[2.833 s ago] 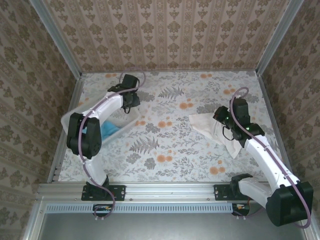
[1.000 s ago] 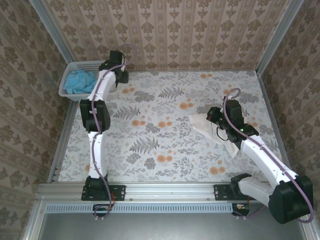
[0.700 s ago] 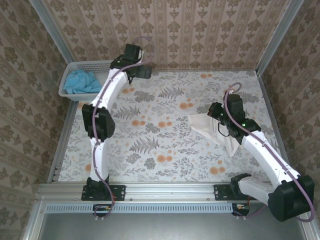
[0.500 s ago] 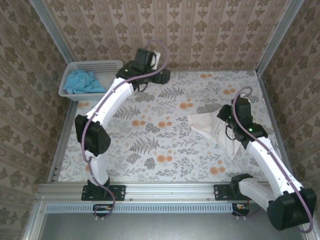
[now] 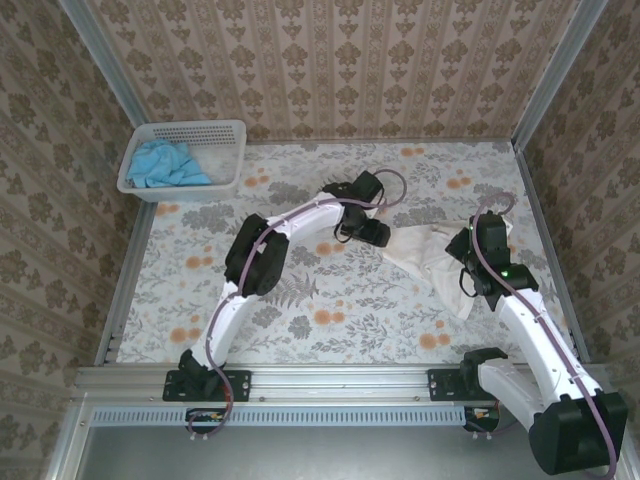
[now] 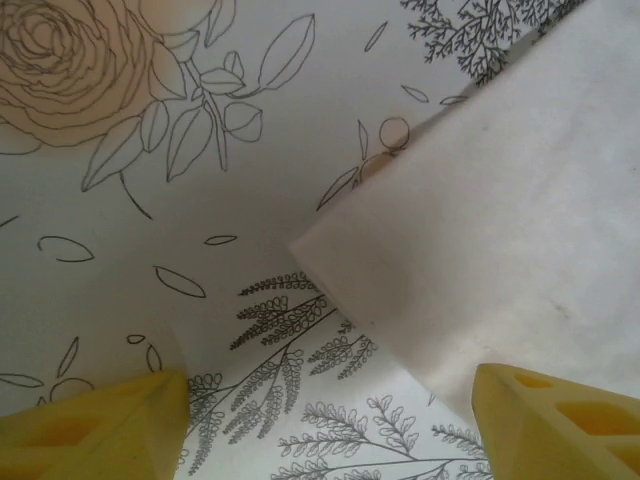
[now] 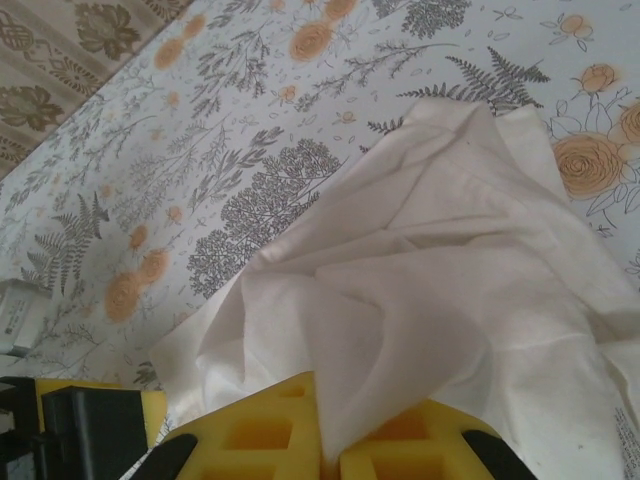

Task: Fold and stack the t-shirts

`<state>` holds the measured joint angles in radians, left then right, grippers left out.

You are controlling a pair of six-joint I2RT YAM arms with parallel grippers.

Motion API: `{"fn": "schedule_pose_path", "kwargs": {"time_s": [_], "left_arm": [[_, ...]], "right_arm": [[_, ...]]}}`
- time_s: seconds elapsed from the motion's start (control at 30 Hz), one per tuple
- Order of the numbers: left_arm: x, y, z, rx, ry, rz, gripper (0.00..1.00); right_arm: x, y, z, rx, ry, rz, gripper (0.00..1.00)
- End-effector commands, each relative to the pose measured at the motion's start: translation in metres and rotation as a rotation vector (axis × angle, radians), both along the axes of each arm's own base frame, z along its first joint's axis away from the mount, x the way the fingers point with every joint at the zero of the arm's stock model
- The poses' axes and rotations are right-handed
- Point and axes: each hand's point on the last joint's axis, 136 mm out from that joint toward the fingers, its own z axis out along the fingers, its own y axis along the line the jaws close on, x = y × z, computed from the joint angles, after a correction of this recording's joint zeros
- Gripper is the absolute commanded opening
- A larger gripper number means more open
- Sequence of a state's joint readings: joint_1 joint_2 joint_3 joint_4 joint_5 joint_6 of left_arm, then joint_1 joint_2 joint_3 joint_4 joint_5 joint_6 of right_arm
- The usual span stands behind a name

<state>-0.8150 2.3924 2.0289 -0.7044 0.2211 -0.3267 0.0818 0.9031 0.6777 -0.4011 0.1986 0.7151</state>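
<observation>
The cream-white t-shirt (image 5: 425,250) lies crumpled on the right half of the flowered table. My right gripper (image 5: 472,252) is shut on a raised fold of it; in the right wrist view the cloth (image 7: 420,240) runs down between the closed yellow fingers (image 7: 270,430). My left gripper (image 5: 371,232) hangs just above the shirt's left corner (image 6: 305,245). It is open, its yellow fingertips (image 6: 95,425) wide apart one over bare table, the other over the cloth's edge. The sky-blue t-shirt (image 5: 165,165) lies bunched in the basket.
The white perforated basket (image 5: 180,128) stands at the back left corner. Wallpapered walls with metal posts close in the table on three sides. The left arm's white links (image 5: 300,215) stretch across the middle of the table.
The left arm has swung from the basket at the back left across to the cream shirt's left corner. The right gripper has shifted right and toward the front, pulling the cloth with it.
</observation>
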Motion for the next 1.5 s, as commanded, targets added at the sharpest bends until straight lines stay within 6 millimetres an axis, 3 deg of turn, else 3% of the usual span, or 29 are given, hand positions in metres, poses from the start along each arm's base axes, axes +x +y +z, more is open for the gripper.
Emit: {"fn": "schedule_pose_path", "kwargs": {"time_s": [0.0,0.23,0.47,0.57,0.67,0.83,0.93,1.1,1.23,1.37,1.47], "left_arm": [[0.005,-0.018,0.022,-0.069,-0.003,0.015,0.73],[0.006,-0.029,0.008,-0.026,-0.028,0.002,0.65],[0.016,-0.017,-0.013,0.146,-0.138,0.012,0.67],[0.018,-0.016,-0.022,0.171,-0.142,0.012,0.62],[0.014,-0.023,-0.031,0.152,-0.121,0.002,0.49],[0.019,-0.026,-0.024,0.137,-0.158,0.019,0.04],[0.032,-0.019,-0.006,0.108,-0.199,0.048,0.00],[0.051,0.000,0.046,0.018,-0.291,0.103,0.00],[0.066,0.024,0.125,-0.091,-0.437,0.159,0.00],[0.079,0.064,0.240,-0.239,-0.648,0.235,0.00],[0.068,0.098,0.339,-0.362,-0.853,0.267,0.00]], "right_arm": [[-0.002,0.002,-0.006,0.024,0.014,0.004,0.12],[0.001,0.003,-0.008,0.024,0.011,0.015,0.13],[0.004,0.006,-0.009,0.027,0.013,0.031,0.13],[0.005,0.006,-0.011,0.029,0.016,0.035,0.13],[0.006,0.007,-0.011,0.029,0.017,0.039,0.13],[0.007,0.006,-0.010,0.029,0.007,0.039,0.13],[0.009,0.006,-0.006,0.028,-0.002,0.042,0.13],[0.013,0.008,0.008,0.031,-0.034,0.054,0.13],[0.024,0.019,0.030,0.067,-0.101,0.105,0.14],[0.043,0.029,0.070,0.088,-0.160,0.155,0.16],[0.053,0.034,0.114,0.085,-0.206,0.185,0.14]]}}
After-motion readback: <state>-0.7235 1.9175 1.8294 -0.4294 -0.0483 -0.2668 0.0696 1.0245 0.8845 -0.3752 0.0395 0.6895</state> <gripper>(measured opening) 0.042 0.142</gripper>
